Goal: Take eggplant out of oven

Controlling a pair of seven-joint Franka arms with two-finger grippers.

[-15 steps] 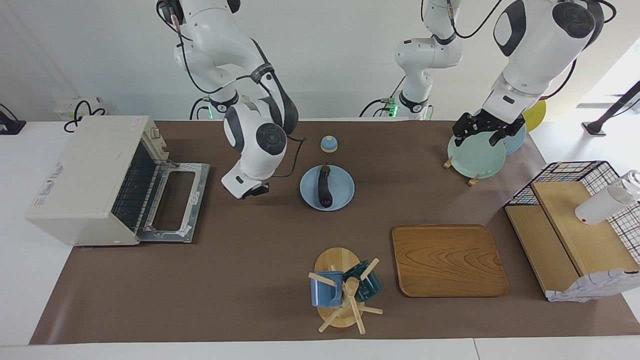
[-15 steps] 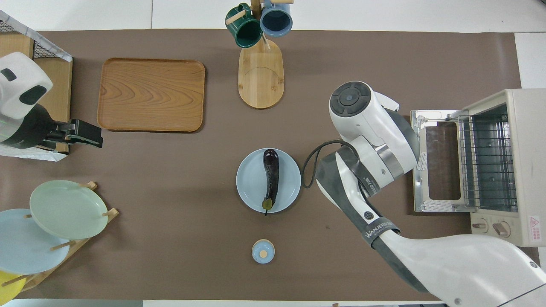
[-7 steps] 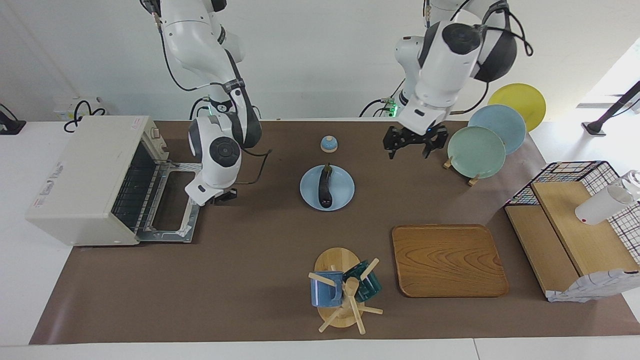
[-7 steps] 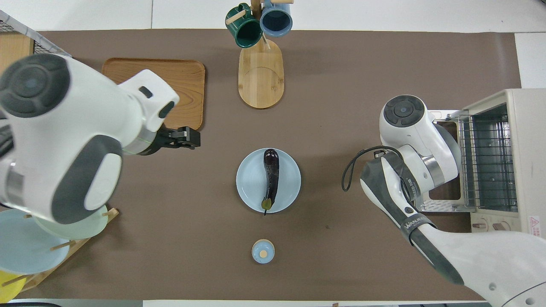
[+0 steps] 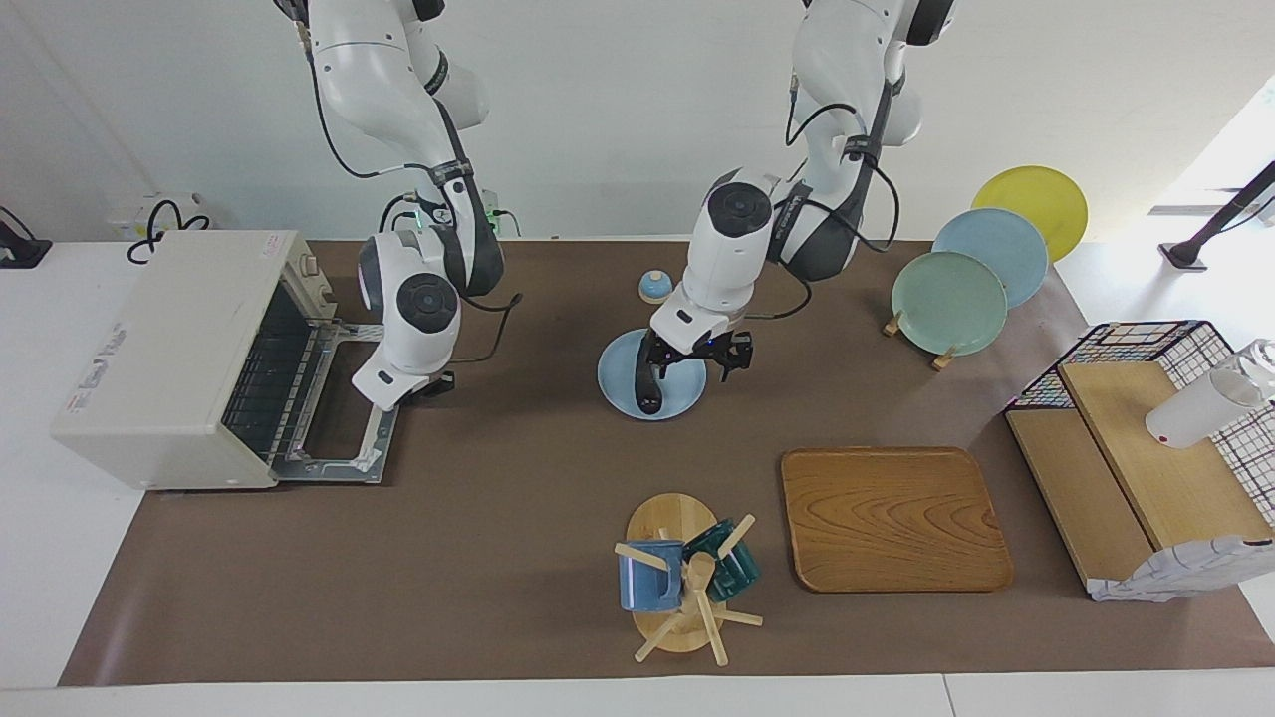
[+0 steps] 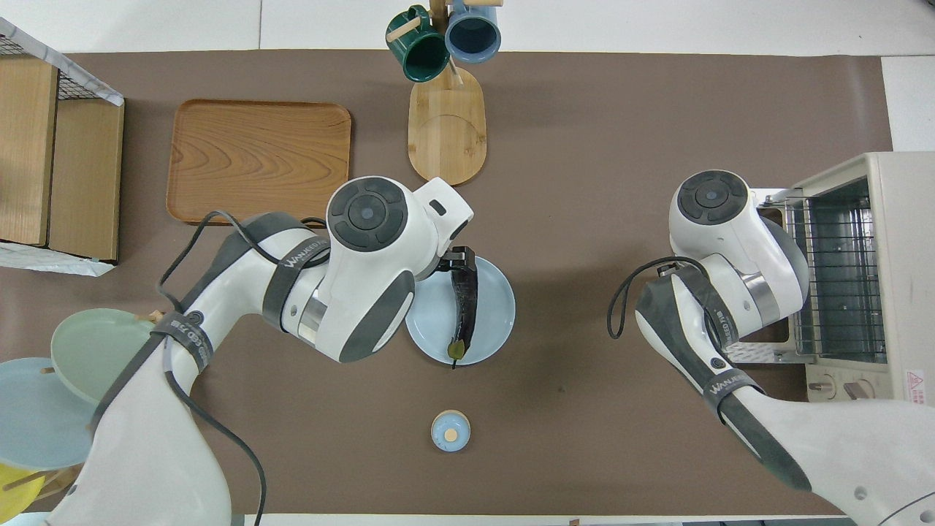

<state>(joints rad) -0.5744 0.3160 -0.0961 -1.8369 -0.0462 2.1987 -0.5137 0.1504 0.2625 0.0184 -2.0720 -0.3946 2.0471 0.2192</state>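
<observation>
Left gripper (image 5: pixel 694 358), fingers apart, now swung to frame centre over dark purple eggplant (image 5: pixel 648 382) on pale blue plate (image 5: pixel 618 383); right gripper (image 5: pixel 428 388), finger state unclear, beside cream-white toaster oven (image 5: pixel 179 349) door.

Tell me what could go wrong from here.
1. The left tool hangs open over the eggplant, which lies on a loose blue plate. A low or off-centre close could push the plate or tip it.
2. The eggplant is slender and curved. A grip near one end may let it swing or slip.
3. The right tool waits beside the oven door, which is folded down. A careless move could knock it.
</observation>
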